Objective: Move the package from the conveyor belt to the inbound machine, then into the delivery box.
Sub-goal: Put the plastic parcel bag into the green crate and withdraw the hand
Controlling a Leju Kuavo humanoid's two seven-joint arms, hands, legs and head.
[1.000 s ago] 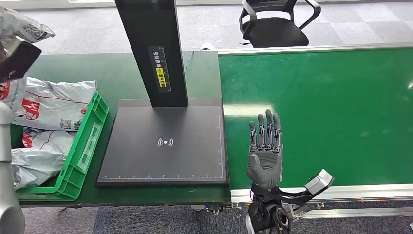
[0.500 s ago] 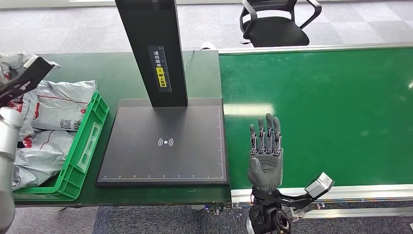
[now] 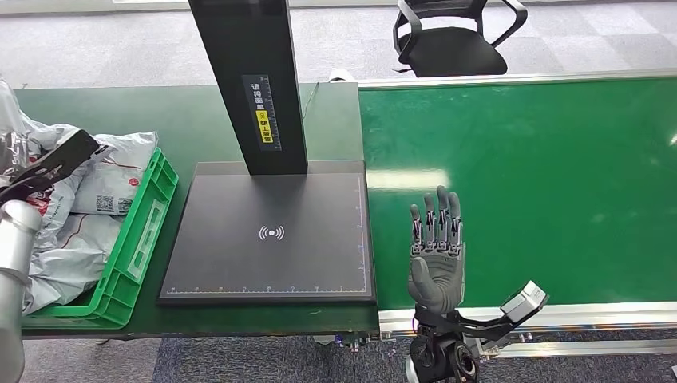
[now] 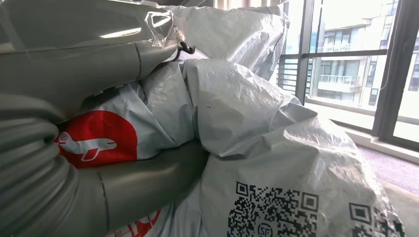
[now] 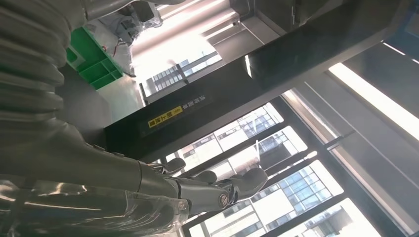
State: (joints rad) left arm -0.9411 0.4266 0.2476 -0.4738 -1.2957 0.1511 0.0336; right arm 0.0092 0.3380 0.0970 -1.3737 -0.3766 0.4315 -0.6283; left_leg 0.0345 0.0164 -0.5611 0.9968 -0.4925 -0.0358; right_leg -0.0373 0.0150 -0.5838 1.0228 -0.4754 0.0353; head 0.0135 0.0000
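My left hand (image 3: 46, 163) is at the far left, low over the green delivery crate (image 3: 142, 227). It grips a crumpled grey package (image 3: 25, 132). In the left wrist view that package (image 4: 257, 128), with a red logo and a QR code, sits between the thumb and the fingers of my left hand (image 4: 113, 187). My right hand (image 3: 436, 255) is open, fingers stretched forward, over the near edge of the green conveyor belt (image 3: 543, 175); the right wrist view also shows this hand (image 5: 148, 192) holding nothing. The black inbound machine plate (image 3: 271, 239) lies bare between crate and belt.
The machine's black column (image 3: 251, 80) rises from the back of the plate. Several grey packages (image 3: 100, 191) lie piled in the crate. An office chair (image 3: 451, 40) stands beyond the belt. The belt's metal rail (image 3: 559, 315) runs along the near edge.
My left hand has come down with the package from the upper left corner to just above the crate's pile. The right hand has hardly moved.
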